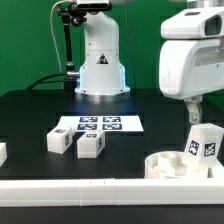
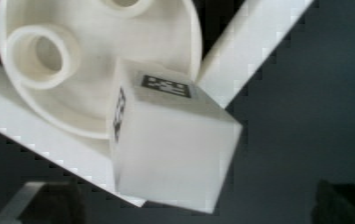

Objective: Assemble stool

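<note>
Seat (image 1: 180,161): round white disc with holes, lying flat on the black table (image 1: 40,110) toward the exterior view's right, close against the white border rail (image 1: 90,190).

One leg (image 1: 204,144) stands on the seat, tag facing the camera. In the wrist view this leg (image 2: 170,140) looks tilted over the seat (image 2: 85,60); whether it is seated in a socket or only resting on top, cannot tell.

Two more legs lie loose toward the exterior view's left: one (image 1: 92,146) just in front of the marker board (image 1: 98,125), another (image 1: 57,140) beside it. A further white part at the far left edge is cut off.

Gripper (image 1: 194,113): directly above the standing leg, jaws spread wide, clamped on nothing. Fingers (image 2: 28,200) show as dark blurs on either side of the leg, apart from it.

Risks, judged:
- Leg not fully home, so a push or twist topples it off the seat.
- Closing on a tilted leg gives an off-square grip; it may slip.
- Seat unclamped; side load could slide it along the rail.
</note>
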Controlling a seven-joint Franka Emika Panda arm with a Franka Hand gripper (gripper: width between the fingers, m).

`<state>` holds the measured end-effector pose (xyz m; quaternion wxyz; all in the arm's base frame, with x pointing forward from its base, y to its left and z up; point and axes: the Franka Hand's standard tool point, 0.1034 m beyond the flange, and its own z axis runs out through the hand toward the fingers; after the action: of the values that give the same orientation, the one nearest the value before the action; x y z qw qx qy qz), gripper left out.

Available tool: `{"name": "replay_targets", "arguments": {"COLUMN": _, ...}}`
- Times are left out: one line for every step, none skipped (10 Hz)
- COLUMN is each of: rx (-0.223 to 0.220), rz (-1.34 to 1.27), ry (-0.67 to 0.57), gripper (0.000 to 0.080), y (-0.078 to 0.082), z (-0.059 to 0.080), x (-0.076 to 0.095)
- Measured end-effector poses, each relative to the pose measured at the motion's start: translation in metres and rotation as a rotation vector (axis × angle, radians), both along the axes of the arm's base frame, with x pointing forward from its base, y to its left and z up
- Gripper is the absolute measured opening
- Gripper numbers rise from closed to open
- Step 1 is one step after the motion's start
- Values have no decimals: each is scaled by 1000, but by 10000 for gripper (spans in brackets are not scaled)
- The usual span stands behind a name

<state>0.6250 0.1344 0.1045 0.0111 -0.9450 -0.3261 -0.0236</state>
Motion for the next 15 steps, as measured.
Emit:
{"name": "replay_targets", "arguments": {"rx": -1, "rz": 28, "ry": -1, "gripper": 649, "y": -1, "z": 0, "x": 0}}
{"name": "replay_targets", "arguments": {"rx": -9, "rz": 114, "ry": -5, "gripper": 649, "y": -2, "z": 0, "x": 0}}
{"name": "replay_targets", "arguments": {"rx": -29, "rz": 218, "ry": -20, "gripper": 649, "y": -3, "z": 0, "x": 2}}
{"name": "replay_targets", "arguments": {"rx": -47, "rz": 351, "ry": -22, "gripper": 649, "y": -5, "z": -2, "x": 3}}
{"name": "replay_targets", "arguments": {"rx": -58, "rz": 454, "ry": -21, "gripper": 649, "y": -6, "z": -5, "x": 3}}
{"name": "replay_targets", "arguments": {"rx": -77, "rz": 596, "ry": -23, "gripper": 649, "y": -7, "z": -7, "x": 3}}
{"name": "replay_targets", "arguments": {"rx": -88, "rz": 673, "ry": -21, "gripper": 649, "y": -7, "z": -8, "x": 3}}
{"name": "replay_targets", "arguments": {"rx": -107, "rz": 782, "ry": -15, "gripper": 649, "y": -8, "z": -11, "x": 2}}
{"name": "replay_targets", "arguments": {"rx": -116, "rz": 835, "ry": -11, "gripper": 649, "y": -9, "z": -13, "x": 2}}
{"name": "replay_targets", "arguments": {"rx": -133, "rz": 905, "ry": -7, "gripper": 649, "y": -10, "z": -13, "x": 2}}
{"name": "replay_targets", "arguments": {"rx": -137, "rz": 929, "ry": -5, "gripper": 649, "y": -11, "z": -14, "x": 1}}
{"name": "replay_targets", "arguments": {"rx": -149, "rz": 1010, "ry": 1, "gripper": 649, "y": -13, "z": -15, "x": 1}}
{"name": "replay_targets", "arguments": {"rx": -150, "rz": 1043, "ry": 7, "gripper": 649, "y": -14, "z": -19, "x": 0}}
{"name": "replay_targets", "arguments": {"rx": -148, "rz": 1059, "ry": 14, "gripper": 649, "y": -15, "z": -23, "x": -1}}
{"name": "replay_targets", "arguments": {"rx": -146, "rz": 1051, "ry": 18, "gripper": 649, "y": -15, "z": -26, "x": -2}}
